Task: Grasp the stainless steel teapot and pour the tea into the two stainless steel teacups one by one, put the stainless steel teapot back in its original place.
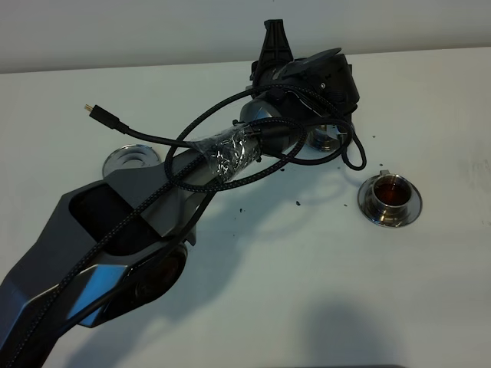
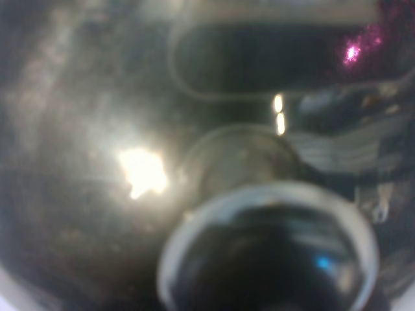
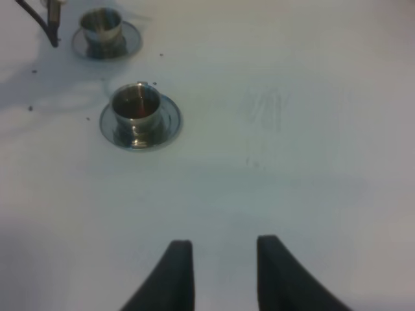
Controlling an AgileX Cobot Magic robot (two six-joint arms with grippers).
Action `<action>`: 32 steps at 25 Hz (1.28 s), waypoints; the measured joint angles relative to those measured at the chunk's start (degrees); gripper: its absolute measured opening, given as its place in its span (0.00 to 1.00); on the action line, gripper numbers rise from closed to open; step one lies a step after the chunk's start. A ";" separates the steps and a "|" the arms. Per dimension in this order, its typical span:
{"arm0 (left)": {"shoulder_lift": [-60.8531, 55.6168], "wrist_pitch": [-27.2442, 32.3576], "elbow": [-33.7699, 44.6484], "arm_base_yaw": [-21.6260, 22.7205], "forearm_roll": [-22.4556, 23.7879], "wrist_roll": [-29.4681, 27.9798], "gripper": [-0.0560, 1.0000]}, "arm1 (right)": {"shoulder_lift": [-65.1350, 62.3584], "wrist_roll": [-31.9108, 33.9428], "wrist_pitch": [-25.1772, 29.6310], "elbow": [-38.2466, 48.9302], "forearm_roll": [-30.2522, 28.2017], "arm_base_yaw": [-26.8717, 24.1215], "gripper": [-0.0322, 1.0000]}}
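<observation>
The stainless steel teapot point(image 2: 97, 162) fills the left wrist view, blurred, its lid knob point(image 2: 266, 253) close to the lens. From above it is almost wholly hidden under my left gripper point(image 1: 307, 80), which is shut on it over the far teacup point(image 1: 322, 139). The near teacup point(image 1: 390, 198) stands on its saucer with dark reddish tea in it. Both teacups also appear in the right wrist view, the near teacup point(image 3: 136, 107) and the far teacup point(image 3: 100, 26). The round coaster point(image 1: 132, 159) stands bare at the left. My right gripper point(image 3: 224, 259) hangs above bare table, its fingers a little apart with nothing between them.
Black braided cables point(image 1: 192, 130) loop over the left arm, with a loose plug end point(image 1: 92, 109) hanging above the table. Dark specks point(image 1: 295, 203) are scattered on the white table point(image 1: 253, 307) near the cups. The right arm does not show in the high view.
</observation>
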 joint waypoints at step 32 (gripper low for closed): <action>0.00 -11.80 0.00 8.30 -8.19 30.05 0.26 | 0.00 0.00 0.00 0.00 0.00 0.00 0.26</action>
